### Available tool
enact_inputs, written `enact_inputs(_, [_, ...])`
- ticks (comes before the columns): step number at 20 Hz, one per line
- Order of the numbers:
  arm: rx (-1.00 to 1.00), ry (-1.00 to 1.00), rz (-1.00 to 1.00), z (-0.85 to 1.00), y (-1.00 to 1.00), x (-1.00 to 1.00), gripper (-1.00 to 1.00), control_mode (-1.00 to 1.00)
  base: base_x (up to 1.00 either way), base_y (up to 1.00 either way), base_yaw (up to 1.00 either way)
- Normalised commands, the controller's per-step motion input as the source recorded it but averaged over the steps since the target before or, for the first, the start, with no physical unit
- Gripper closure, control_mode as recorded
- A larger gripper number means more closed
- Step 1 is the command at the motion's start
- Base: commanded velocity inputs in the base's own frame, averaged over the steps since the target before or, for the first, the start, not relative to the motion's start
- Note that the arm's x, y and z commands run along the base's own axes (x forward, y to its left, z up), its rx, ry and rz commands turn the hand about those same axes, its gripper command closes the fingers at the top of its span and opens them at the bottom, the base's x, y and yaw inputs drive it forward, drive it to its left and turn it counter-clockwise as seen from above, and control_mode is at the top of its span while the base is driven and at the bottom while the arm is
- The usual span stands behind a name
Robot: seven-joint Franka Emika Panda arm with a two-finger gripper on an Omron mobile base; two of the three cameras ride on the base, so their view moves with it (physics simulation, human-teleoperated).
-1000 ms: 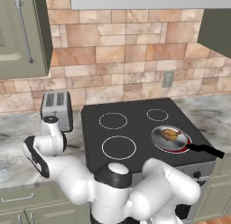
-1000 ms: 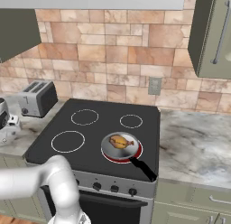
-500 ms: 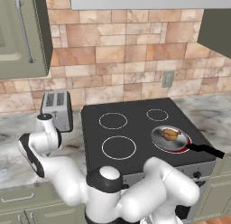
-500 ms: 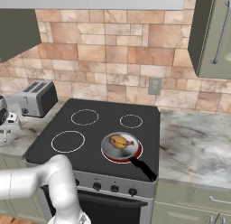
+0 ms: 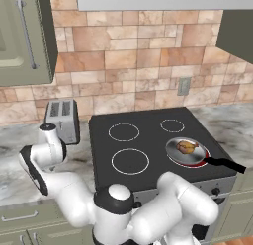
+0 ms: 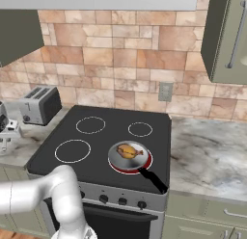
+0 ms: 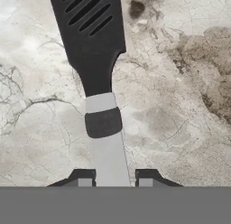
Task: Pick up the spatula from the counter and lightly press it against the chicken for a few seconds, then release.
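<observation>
The spatula [image 7: 92, 42] lies flat on the marbled counter, with a black slotted blade and a grey handle that carries a black band. In the hand view my gripper [image 7: 115, 180] is open just over the handle's end, one fingertip [image 7: 83, 179] on each side of it and close to it. My wrist [image 5: 49, 142] hangs over the counter left of the stove, in front of the toaster. The browned chicken [image 5: 185, 146] [image 6: 129, 150] sits in a grey pan [image 5: 200, 161] [image 6: 144, 165] on the front right burner.
A silver toaster [image 5: 62, 119] [image 6: 38, 104] stands at the back of the left counter. The black cooktop [image 5: 148, 135] [image 6: 96, 137] lies between the spatula and the pan. The pan's black handle [image 5: 225, 164] [image 6: 153, 180] points toward the stove's front right corner.
My wrist has swung and turned a little over the left counter in front of the toaster. Pan, chicken and toaster have not moved.
</observation>
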Motion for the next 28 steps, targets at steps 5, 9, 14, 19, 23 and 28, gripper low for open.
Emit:
enact_inputs(5, [0.0, -0.05, 0.0, 0.17, -0.3, -0.31, 1.0, -1.0, 0.0, 0.0, 0.0])
enact_inputs(9, [0.0, -0.04, 0.0, 0.25, -0.48, -0.31, 1.0, -1.0, 0.0, 0.0, 0.0])
enact_inputs(14, [0.0, -0.03, 0.0, 0.27, -0.6, -0.27, 1.0, -1.0, 0.0, 0.0, 0.0])
enact_inputs(19, [0.0, -0.02, -0.03, 0.33, -0.71, -0.27, 1.0, -1.0, 0.0, 0.0, 0.0])
enact_inputs(23, [0.0, -0.03, -0.04, 0.33, -0.73, -0.25, 1.0, -1.0, 0.0, 0.0, 0.0])
enact_inputs(28, [0.01, 0.0, -0.07, 0.2, -0.69, -0.18, 1.0, -1.0, 0.0, 0.0, 0.0])
